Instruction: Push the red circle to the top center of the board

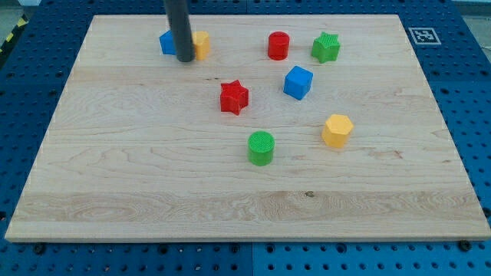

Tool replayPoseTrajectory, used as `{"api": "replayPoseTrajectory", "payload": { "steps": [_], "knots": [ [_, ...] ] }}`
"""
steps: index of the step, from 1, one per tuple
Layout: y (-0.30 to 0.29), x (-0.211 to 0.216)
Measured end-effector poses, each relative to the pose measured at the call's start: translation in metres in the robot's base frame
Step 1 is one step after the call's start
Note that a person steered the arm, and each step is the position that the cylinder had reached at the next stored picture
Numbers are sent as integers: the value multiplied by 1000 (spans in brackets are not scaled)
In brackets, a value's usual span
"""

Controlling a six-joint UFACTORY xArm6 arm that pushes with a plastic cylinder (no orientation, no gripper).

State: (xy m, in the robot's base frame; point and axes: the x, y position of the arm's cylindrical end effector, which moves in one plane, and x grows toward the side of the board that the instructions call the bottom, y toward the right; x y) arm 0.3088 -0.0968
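Observation:
The red circle [278, 45] stands near the view's top, a little right of centre. My tip [186, 59] rests on the board at the view's upper left, well to the left of the red circle. The rod stands in front of a blue block [166, 42] and a yellow block [201, 45] and hides part of each. A green star [326, 47] lies just right of the red circle, apart from it.
A red star [234, 97] lies near the middle. A blue cube [298, 82] lies below and right of the red circle. A yellow hexagon [337, 130] and a green circle [261, 147] lie lower down. The wooden board [115, 192] sits on a blue pegboard.

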Motion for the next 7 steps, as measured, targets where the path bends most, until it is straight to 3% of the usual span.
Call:
{"api": "replayPoseTrajectory", "payload": {
  "steps": [1, 4, 7],
  "knots": [
    [9, 0],
    [-65, -25],
    [-75, -56]
  ]
}}
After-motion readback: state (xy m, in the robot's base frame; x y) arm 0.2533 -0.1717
